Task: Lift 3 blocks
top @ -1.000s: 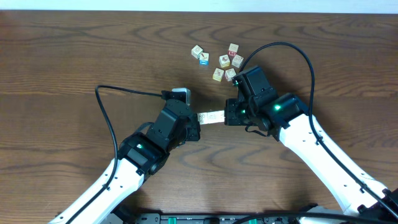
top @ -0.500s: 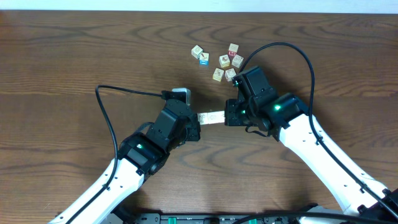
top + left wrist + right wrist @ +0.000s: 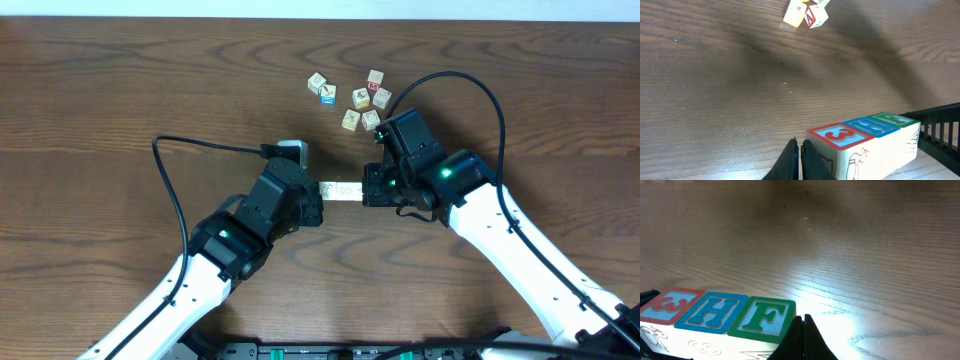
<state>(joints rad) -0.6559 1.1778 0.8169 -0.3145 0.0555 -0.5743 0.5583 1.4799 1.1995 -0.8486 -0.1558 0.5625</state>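
Row of three blocks (image 3: pixel 340 189) is held above mid-table, end to end, squeezed between the two arms. On the wrist cameras the top faces read red 3 (image 3: pixel 836 136), blue H (image 3: pixel 711 311), green F (image 3: pixel 761 317). The left gripper (image 3: pixel 800 156) has its fingers pressed together, tips right against the red end. The right gripper (image 3: pixel 802 330) is pinched flat too, butted against the green end. Neither claw wraps a block; the row is caught between them.

Behind the right arm, loose cubes (image 3: pixel 361 98) lie scattered on the table (image 3: pixel 100 100), the nearest just beside the wrist housing, well clear of the row. A few of them (image 3: pixel 814 15) peek in at the top of the left wrist view, cut off by the frame. A black cable (image 3: pixel 200 147) trails from the left arm and another (image 3: pixel 470 75) loops over the right.

From overhead the row's ends vanish under the gripper bodies and the prints are too small to read. The row is clear of the wood.
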